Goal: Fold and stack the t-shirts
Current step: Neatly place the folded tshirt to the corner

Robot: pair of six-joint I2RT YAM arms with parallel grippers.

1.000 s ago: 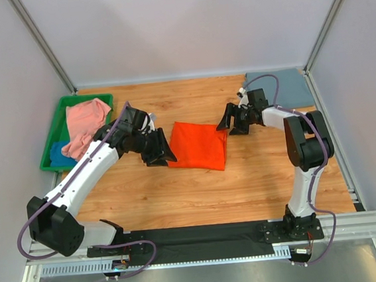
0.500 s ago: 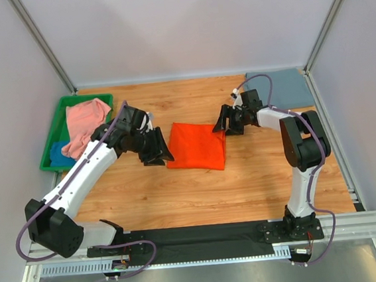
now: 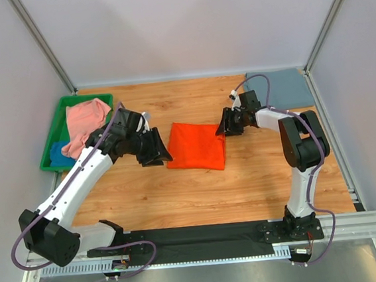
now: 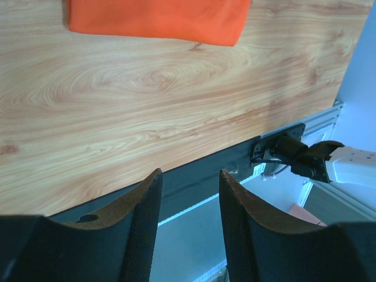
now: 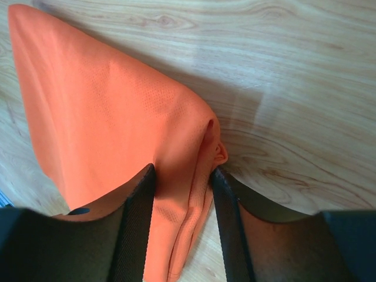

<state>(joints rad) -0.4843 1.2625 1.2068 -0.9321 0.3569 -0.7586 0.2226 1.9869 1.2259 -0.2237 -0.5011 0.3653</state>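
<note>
A folded bright orange t-shirt [image 3: 196, 145] lies mid-table; the left wrist view shows its edge [image 4: 155, 17] at the top. My right gripper [image 3: 223, 125] sits at its far right corner. In the right wrist view the gripper [image 5: 182, 170] is closing on that bunched corner of the orange cloth [image 5: 111, 106], which fills the gap between both pads. My left gripper [image 3: 157, 149] hovers just left of the shirt, open, with nothing between its fingers [image 4: 189, 173]. A salmon pink t-shirt [image 3: 85, 121] and a blue one [image 3: 59, 153] lie crumpled in the tray. A slate grey-blue t-shirt [image 3: 281, 85] lies folded at the back right.
The green plastic tray [image 3: 87, 97] stands at the back left beside the left arm. Grey walls and metal posts close in the table on three sides. A black strip and a metal rail [image 3: 211, 242] run along the near edge.
My right gripper has slid left onto the orange t-shirt's corner and is closing on it. The left gripper has hardly moved, still open.
</note>
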